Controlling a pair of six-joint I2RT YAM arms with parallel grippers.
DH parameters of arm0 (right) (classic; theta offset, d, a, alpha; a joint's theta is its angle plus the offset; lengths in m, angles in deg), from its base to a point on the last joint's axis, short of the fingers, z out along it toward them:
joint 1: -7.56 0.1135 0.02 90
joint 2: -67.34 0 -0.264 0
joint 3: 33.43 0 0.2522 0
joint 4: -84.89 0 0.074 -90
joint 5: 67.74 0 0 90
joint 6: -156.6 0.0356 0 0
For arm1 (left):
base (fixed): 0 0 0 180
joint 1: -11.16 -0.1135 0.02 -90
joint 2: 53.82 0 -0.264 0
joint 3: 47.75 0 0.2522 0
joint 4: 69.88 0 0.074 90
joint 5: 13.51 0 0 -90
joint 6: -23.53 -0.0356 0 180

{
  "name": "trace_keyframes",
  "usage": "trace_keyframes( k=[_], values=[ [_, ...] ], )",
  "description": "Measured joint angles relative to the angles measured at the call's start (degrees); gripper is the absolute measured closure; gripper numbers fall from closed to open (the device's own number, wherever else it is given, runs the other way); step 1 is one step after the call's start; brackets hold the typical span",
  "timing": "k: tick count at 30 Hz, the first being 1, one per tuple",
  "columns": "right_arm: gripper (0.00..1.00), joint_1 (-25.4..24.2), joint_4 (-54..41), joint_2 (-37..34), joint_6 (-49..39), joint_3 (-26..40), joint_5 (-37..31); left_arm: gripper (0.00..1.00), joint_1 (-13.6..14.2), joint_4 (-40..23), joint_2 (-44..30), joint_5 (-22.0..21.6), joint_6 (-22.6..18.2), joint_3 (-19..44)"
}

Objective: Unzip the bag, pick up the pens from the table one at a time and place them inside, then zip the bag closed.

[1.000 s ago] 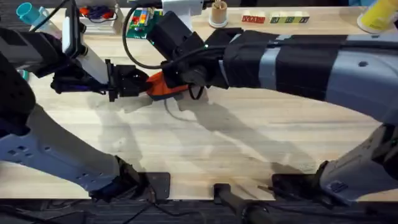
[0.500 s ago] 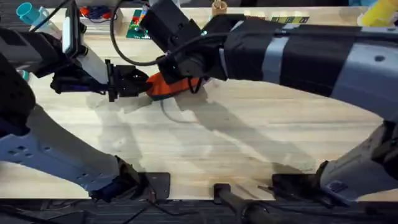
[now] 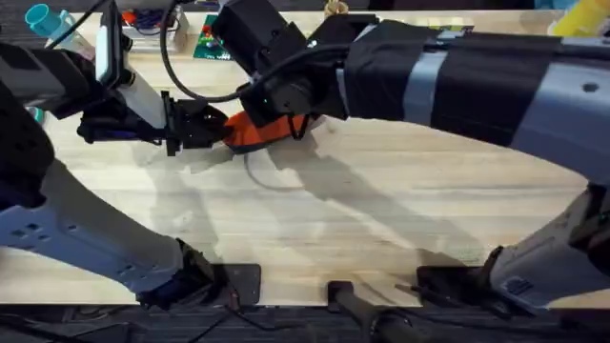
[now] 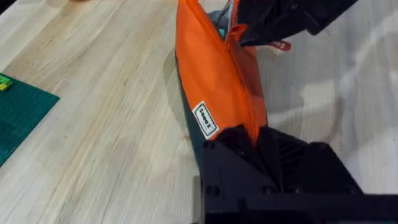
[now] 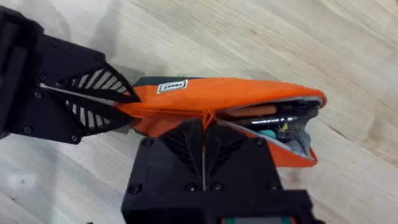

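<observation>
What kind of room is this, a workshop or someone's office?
Probably a robotics lab bench: two robot arms work an orange bag on a wooden table, with a green cutting mat and craft clutter along the far edge.

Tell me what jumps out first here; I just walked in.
The orange bag at the table's far left-centre, stretched between both grippers. The left gripper clamps one end, the right gripper pinches the zipper midway. The end beyond gapes, showing pens inside.
</observation>
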Motion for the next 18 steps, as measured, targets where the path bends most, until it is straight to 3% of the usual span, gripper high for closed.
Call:
trace_keyframes(
  k=[9,18],
  values=[
    [0.971,-0.43,-1.13,0.0,-0.06,0.0,0.02,0.958,0.0,0.0,-0.02,0.0,0.0,0.0],
    [0.971,-3.86,-2.73,0.01,-0.09,0.0,1.18,0.959,0.0,-0.02,-0.01,0.0,0.02,0.0]
  ],
)
